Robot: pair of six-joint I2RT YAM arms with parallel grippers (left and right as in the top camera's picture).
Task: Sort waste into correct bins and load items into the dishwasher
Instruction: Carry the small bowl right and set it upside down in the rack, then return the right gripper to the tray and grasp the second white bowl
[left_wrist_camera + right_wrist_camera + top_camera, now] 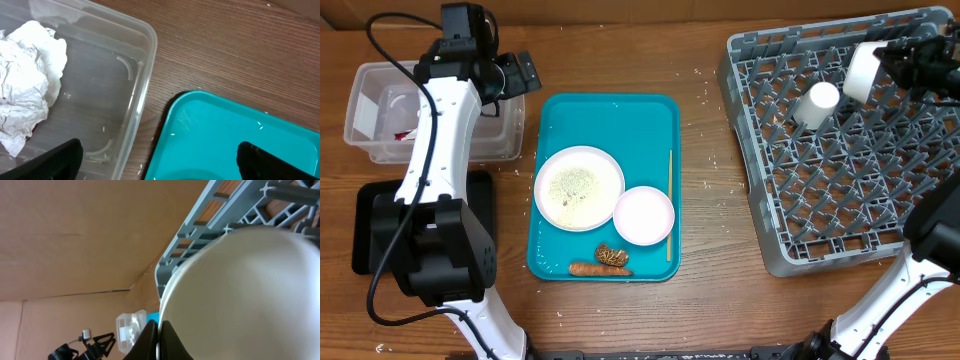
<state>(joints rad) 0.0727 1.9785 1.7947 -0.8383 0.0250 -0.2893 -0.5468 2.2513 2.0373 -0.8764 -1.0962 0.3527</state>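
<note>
Overhead, the L gripper (520, 72) hangs at upper left above the seam between clear tub (370, 152) and teal tray (605, 120). The wrist view shows its fingers (57, 160) spread wide w/ nothing between them, a pose fit for a reach toward the tray. Crumpled tissue (27, 85) lies inside the tub w/ a red sliver of wrapper (406, 132) beside it, so dry waste is already binned. Black tray (362, 230), lower left, sits mostly under the arm. At upper right the R gripper (882, 60) holds a white bowl (863, 70) tilted over the far part of the dish rack (820, 220). In its wrist view the fingers appear pinched on the rim, a grip that prob. lets the bowl drop between pegs. A second white piece (817, 103) stands in the rack just beside it. Not yet handled, all on the teal tray: plate (595, 165) w/ rice grains (570, 187), small dish (644, 215), chopstick (670, 200), carrot (588, 268), brown lump (613, 256).
</note>
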